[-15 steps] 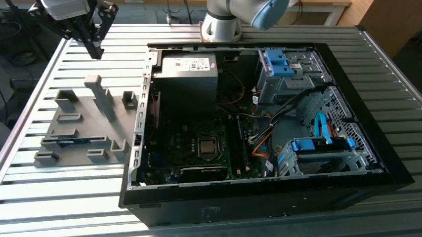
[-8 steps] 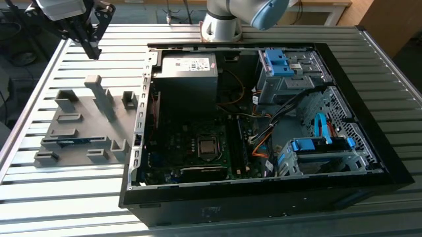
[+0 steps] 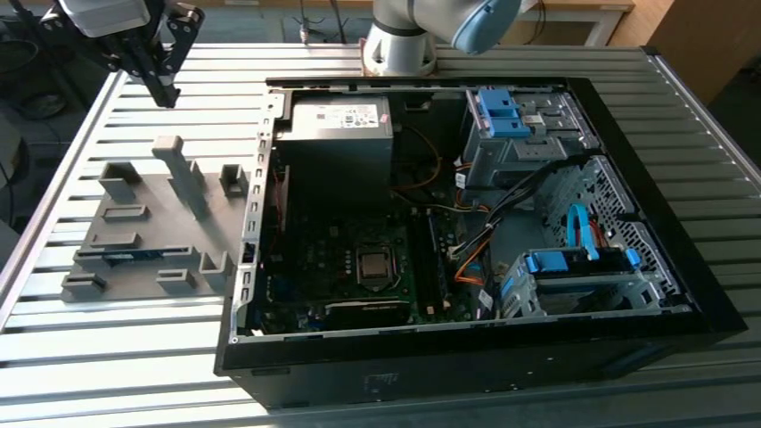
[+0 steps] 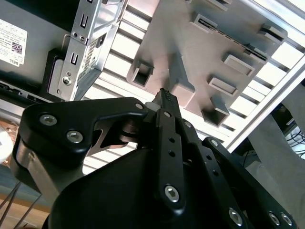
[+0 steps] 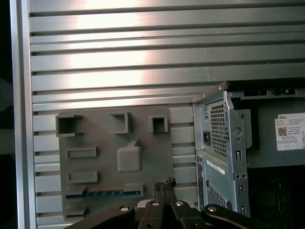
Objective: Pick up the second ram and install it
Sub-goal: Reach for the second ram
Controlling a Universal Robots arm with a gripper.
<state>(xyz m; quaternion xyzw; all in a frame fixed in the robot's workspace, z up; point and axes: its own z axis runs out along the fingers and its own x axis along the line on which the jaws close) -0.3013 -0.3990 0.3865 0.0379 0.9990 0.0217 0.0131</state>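
Second ram, a thin blue-green circuit-board stick [image 3: 125,256], seated in a slot of the grey plastic slotted holder [image 3: 167,232] by the slatted metal worktop's [image 3: 119,357] edge at the exterior view's left; jaws closed together, empty, raised above the holder, clear of it

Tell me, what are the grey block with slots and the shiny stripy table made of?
The grey slotted block looks like matte plastic: even dull grey, no glints. The stripy table looks like bare metal, probably aluminium: silvery ribs with bright streaks of reflected light.
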